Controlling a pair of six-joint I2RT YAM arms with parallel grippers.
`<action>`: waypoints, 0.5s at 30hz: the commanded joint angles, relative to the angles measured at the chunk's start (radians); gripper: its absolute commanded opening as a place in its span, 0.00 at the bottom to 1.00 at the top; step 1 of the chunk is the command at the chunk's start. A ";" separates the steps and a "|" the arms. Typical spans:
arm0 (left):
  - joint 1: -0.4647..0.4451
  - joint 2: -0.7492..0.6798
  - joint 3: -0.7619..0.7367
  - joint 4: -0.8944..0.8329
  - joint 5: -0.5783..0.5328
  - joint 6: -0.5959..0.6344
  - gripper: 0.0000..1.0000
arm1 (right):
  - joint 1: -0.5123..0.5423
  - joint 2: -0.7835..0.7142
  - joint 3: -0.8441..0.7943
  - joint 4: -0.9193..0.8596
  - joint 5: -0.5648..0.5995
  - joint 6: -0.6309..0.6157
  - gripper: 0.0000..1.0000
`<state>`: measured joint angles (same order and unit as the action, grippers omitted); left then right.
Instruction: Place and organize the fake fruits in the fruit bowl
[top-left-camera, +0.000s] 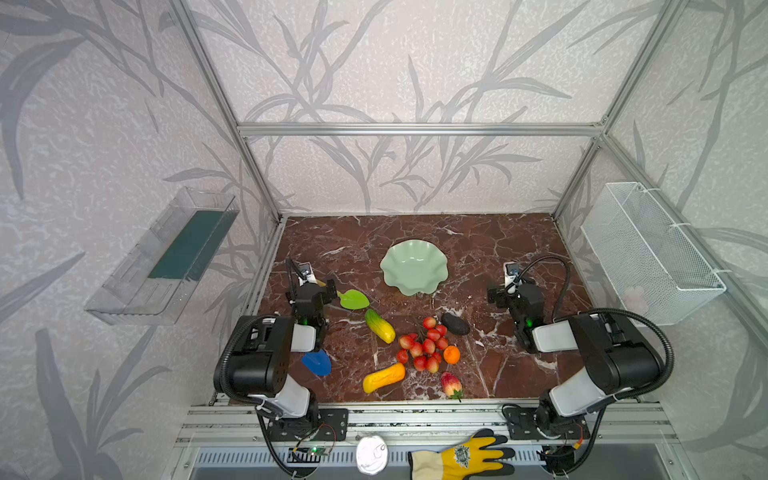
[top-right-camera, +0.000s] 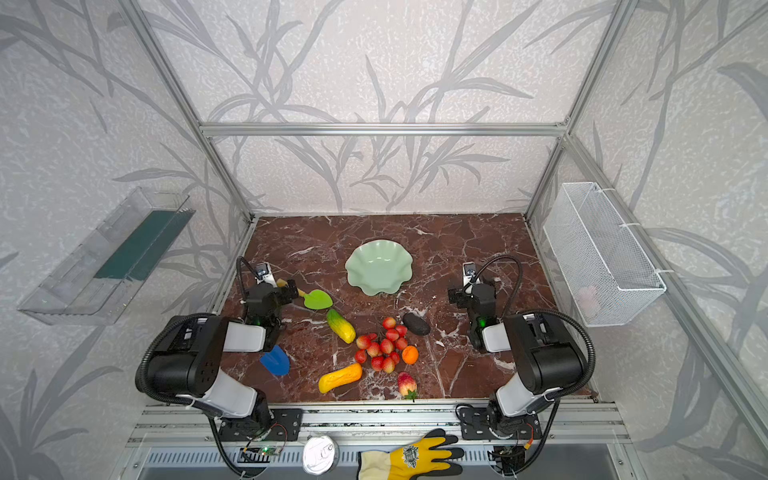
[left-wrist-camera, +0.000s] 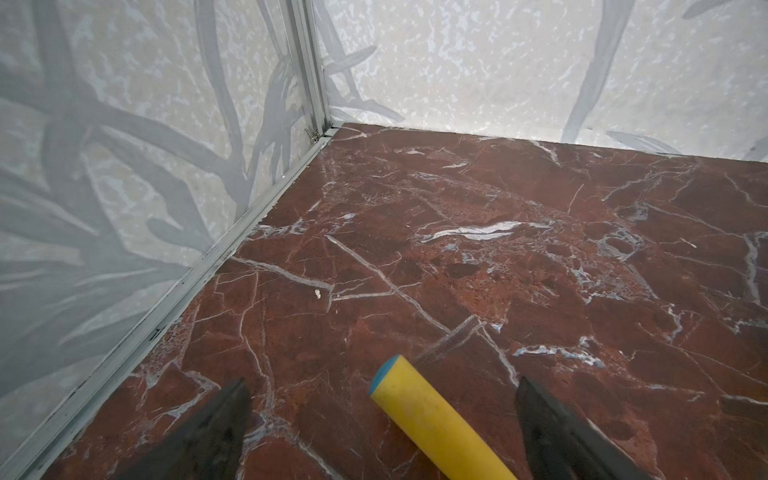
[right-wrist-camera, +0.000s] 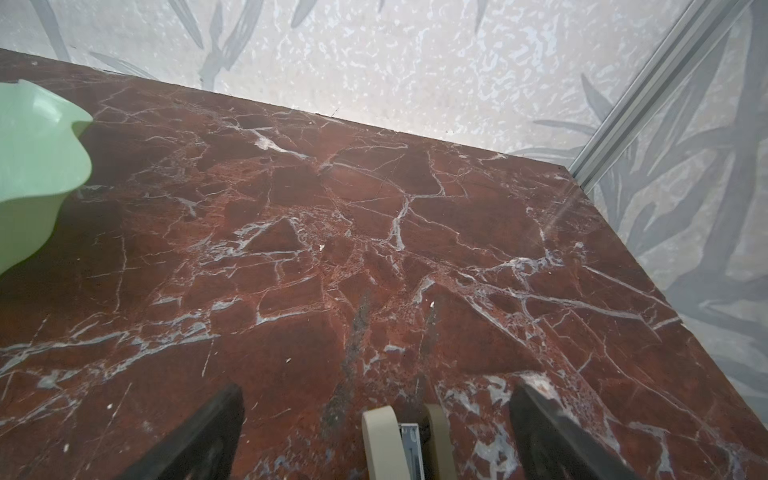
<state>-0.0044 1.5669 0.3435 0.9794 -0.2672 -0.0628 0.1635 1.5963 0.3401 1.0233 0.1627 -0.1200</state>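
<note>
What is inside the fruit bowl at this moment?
Nothing: in both top views the bowl shows a bare inside. All fruits lie on the table. The right wrist view catches only its edge, not the inside.

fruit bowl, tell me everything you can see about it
The fruit bowl is pale mint green and glossy, like glazed ceramic or hard plastic. It is shallow and wide, with a wavy scalloped rim. It stands upright and empty on the red-brown marble tabletop, toward the back and near the middle in both top views. The right wrist view shows part of its flared wall narrowing toward a smaller base. Only the tabletop touches it.
</note>
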 joint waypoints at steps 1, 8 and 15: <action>0.005 0.006 0.019 0.005 0.001 0.011 0.99 | -0.004 -0.001 0.011 0.019 -0.003 0.013 0.99; 0.004 0.007 0.019 0.006 0.000 0.012 0.99 | -0.004 -0.001 0.010 0.018 -0.003 0.013 0.99; 0.004 0.007 0.019 0.005 0.001 0.012 0.99 | -0.005 0.000 0.014 0.012 0.035 0.026 0.99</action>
<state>-0.0044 1.5669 0.3435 0.9794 -0.2672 -0.0628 0.1635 1.5963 0.3401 1.0225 0.1658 -0.1173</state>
